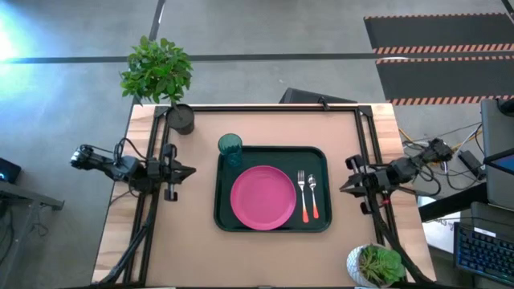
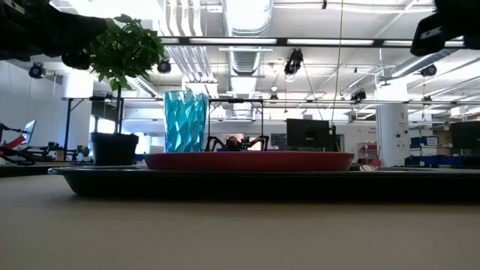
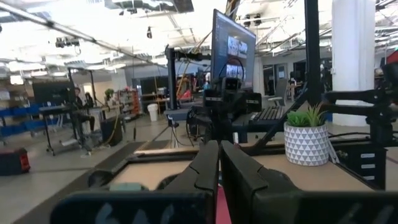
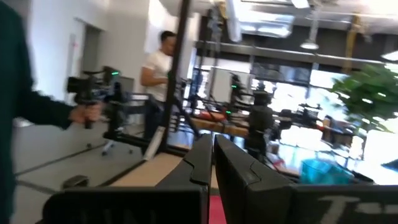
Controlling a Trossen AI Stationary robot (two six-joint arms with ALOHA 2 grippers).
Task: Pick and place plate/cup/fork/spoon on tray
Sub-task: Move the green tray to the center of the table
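Plate, fork and spoon are lying on the tray, cup standing at its far-left corner; left gripper and right gripper are hovering either side, fingers pressed together.

Pink plate, dark green-black tray, teal faceted cup (translucent), orange-red-handled fork, silver spoon, triangle-patterned white pot.
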